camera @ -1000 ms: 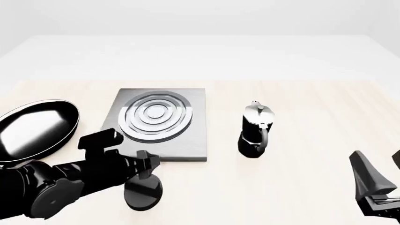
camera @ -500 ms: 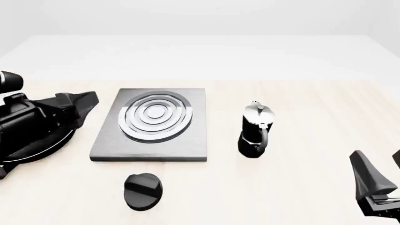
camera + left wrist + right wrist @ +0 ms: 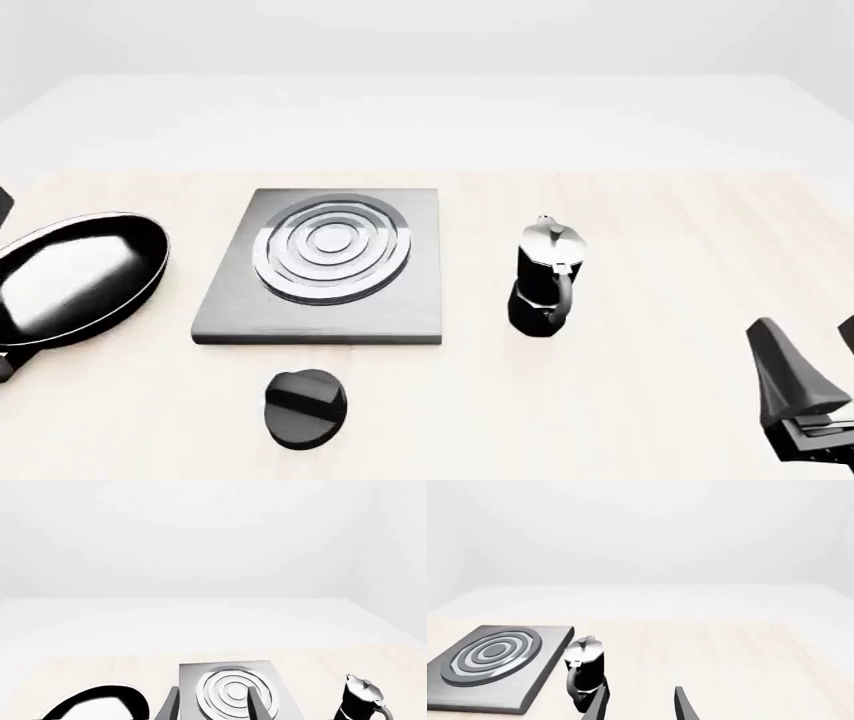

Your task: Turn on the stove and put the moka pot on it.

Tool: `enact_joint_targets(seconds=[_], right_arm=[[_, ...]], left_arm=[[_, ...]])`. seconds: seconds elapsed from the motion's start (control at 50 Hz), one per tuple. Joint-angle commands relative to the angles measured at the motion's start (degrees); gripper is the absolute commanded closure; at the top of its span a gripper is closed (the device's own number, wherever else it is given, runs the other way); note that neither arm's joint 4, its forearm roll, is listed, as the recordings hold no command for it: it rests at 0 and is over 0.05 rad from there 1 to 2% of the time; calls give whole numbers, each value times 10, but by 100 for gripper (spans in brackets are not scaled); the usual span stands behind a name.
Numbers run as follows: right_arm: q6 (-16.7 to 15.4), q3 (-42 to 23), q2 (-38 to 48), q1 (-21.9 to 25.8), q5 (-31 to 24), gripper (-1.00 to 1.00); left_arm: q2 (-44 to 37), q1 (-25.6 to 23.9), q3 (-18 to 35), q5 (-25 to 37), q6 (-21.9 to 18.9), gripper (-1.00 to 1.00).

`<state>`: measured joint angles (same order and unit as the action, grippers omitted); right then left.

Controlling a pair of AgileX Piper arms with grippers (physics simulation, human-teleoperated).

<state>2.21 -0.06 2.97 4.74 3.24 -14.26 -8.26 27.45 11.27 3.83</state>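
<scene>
The stove is a grey slab (image 3: 320, 268) with silver rings, left of the table's middle; its black ridged knob (image 3: 306, 406) lies apart in front of it. The moka pot (image 3: 545, 278), black with a silver lid, stands upright on the table to the right of the slab. My left gripper (image 3: 212, 707) is open and empty, pulled back far to the left, looking at the slab (image 3: 230, 692) and pot (image 3: 360, 702) from a distance. Low at the front right, my right gripper (image 3: 814, 360) is open and empty, with the moka pot (image 3: 586, 672) ahead to its left.
A shiny black frying pan (image 3: 74, 280) lies left of the slab, near the table's left edge. Only a dark sliver of the left arm (image 3: 4, 207) shows at the front view's left edge. Light wooden table (image 3: 667, 220) extends behind and to the right of the pot.
My left arm has drawn back from the knob, swung left over the frying pan and left the front view almost fully. The right arm, pot and slab have not moved.
</scene>
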Motion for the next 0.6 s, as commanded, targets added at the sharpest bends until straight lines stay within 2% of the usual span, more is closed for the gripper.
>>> enact_joint_targets(seconds=[0.02, 0.08, 0.18, 0.28, 0.5, 0.6], right_arm=[[-3, -3, -10, 5, 0, -100], [-5, -5, -15, 8, -5, -100], [-8, -12, -24, 10, -18, -100], [-10, -17, -26, 10, -22, -100], [-21, -58, -29, 25, -44, -100], [-28, -79, -29, 42, -53, -100]], left_arm=[[129, 24, -54, 6, -22, -100], [142, 34, -72, -13, -47, -100], [143, 31, -95, -29, -35, -100], [143, 51, -123, -69, -74, -100], [143, 73, -213, -127, -74, -100], [143, 89, -246, -139, -59, -100]])
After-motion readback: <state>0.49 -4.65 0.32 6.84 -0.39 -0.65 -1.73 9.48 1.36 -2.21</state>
